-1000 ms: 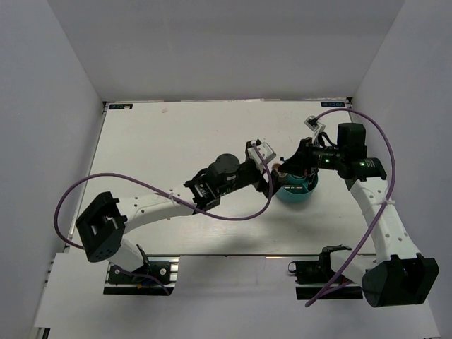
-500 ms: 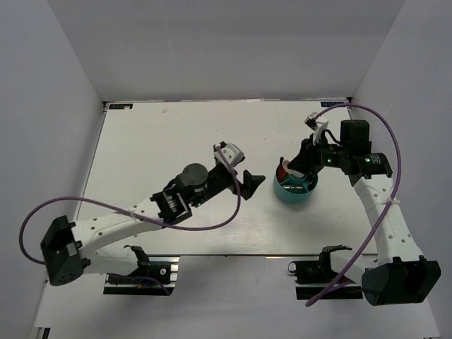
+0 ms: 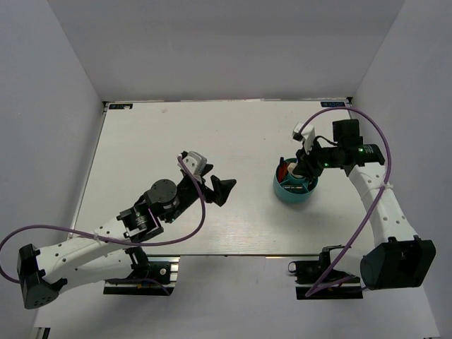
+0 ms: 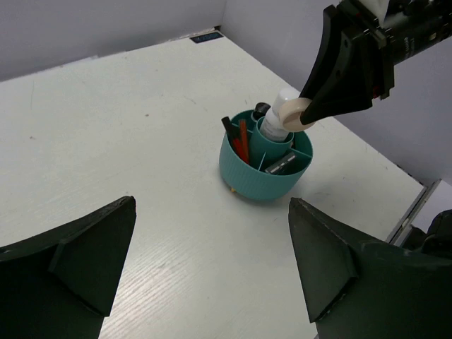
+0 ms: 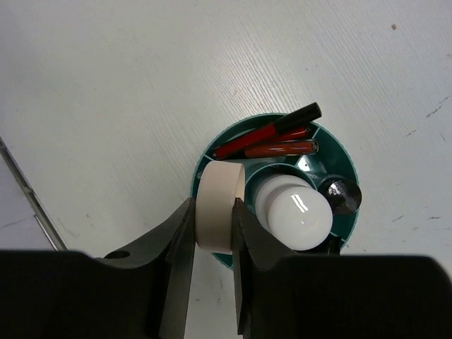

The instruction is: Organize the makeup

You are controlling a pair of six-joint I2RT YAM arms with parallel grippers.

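A round peach compact (image 5: 219,205) stands on edge between the fingers of my right gripper (image 5: 214,212), which is shut on it just above the rim of the teal tub (image 5: 205,164). Inside the tub are a white bottle (image 5: 295,212), thin red-and-black pencils (image 5: 272,141) and a dark round cap (image 5: 339,195). In the top view the right gripper (image 3: 301,172) hangs over the tub (image 3: 293,195). My left gripper (image 3: 215,189) is wide open and holds nothing, well to the left of the tub. Its wrist view shows the tub (image 4: 261,182) ahead, with the compact (image 4: 296,113) above it.
White walls close off the table (image 3: 155,141) at the back and on both sides. A purple cable (image 3: 367,127) loops over the right arm, and another trails from the left arm (image 3: 92,244). Mounting rails (image 3: 141,272) lie along the near edge.
My left arm has pulled back from the tub toward the near left, and its jaws have stayed wide open. The right gripper has stayed over the tub with the compact.
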